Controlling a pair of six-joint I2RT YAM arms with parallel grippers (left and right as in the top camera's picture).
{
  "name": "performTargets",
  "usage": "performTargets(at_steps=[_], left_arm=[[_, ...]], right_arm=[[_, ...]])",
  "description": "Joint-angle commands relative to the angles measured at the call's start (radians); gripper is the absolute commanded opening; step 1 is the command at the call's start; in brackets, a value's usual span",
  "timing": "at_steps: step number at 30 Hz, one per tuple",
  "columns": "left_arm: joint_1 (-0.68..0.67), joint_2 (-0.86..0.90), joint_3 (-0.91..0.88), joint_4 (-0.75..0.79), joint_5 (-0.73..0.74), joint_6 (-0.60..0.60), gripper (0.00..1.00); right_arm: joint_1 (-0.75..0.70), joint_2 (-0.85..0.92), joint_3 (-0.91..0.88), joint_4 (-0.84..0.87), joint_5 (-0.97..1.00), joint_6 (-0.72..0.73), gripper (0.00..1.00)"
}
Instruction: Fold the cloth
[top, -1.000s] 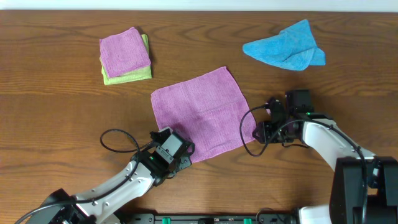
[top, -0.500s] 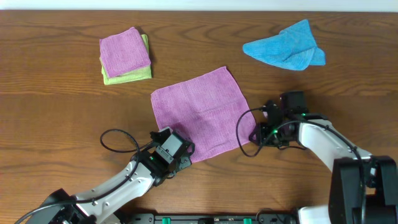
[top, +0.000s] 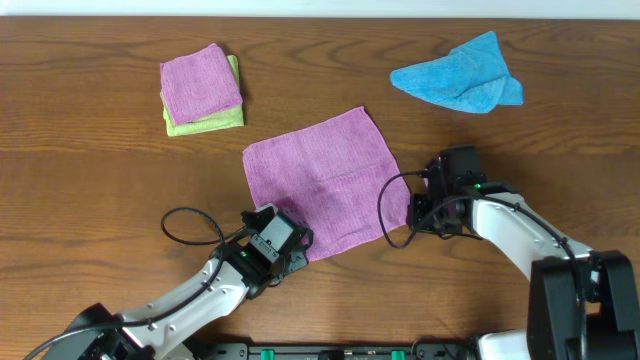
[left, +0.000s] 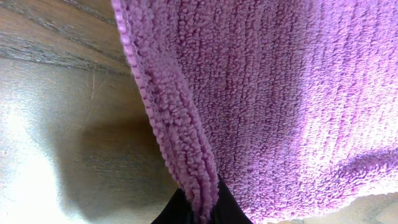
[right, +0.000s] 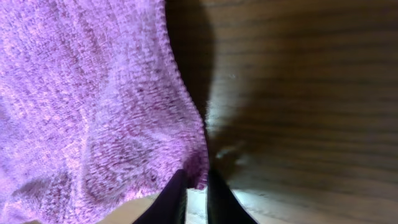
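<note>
Currently the cloth (top: 320, 180) lies spread on the wooden surface (top: 90, 190) between the two arms. The left gripper (left: 200, 210) is clamped on the corner nearest it, with the edge raised into a ridge. The right gripper (right: 198, 194) is pinched together on the opposite near corner.

The square mauve-purple terry cloth (top: 322, 180) is a dull, plain purple with no print; its looped pile reads lilac where light strikes it and darker in the creases. The crumpled bright blue microfibre cloth (top: 460, 82) is likewise plain. The folded square purple cloth (top: 200, 85) is pinker and brighter, and the lime-green folded cloth (top: 222, 120) shows beneath it. The wooden surface (top: 90, 190) is dark brown, streaked with lengthwise grain. The left gripper (left: 202, 210) and right gripper (right: 196, 196) are black.
</note>
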Motion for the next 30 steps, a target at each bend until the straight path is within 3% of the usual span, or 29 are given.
performTargets(at_steps=[1, 2, 10, 23, 30], left_arm=[[-0.003, 0.014, -0.014, -0.006, -0.011, 0.006, 0.1], [-0.003, 0.014, -0.014, -0.006, -0.011, 0.006, 0.1], [-0.002, 0.012, -0.004, 0.023, 0.058, 0.007, 0.06], [-0.002, -0.017, 0.057, -0.01, 0.38, 0.016, 0.06], [-0.002, -0.018, 0.057, -0.148, 0.514, 0.053, 0.06]], right_arm=[[0.004, 0.022, -0.029, 0.007, 0.11, 0.037, 0.06], [0.004, 0.022, -0.029, 0.015, 0.109, 0.037, 0.02], [0.005, 0.016, -0.023, 0.035, 0.086, -0.009, 0.01], [0.005, -0.246, -0.002, -0.246, 0.135, 0.074, 0.02], [0.005, -0.338, -0.002, -0.411, 0.143, 0.156, 0.02]])
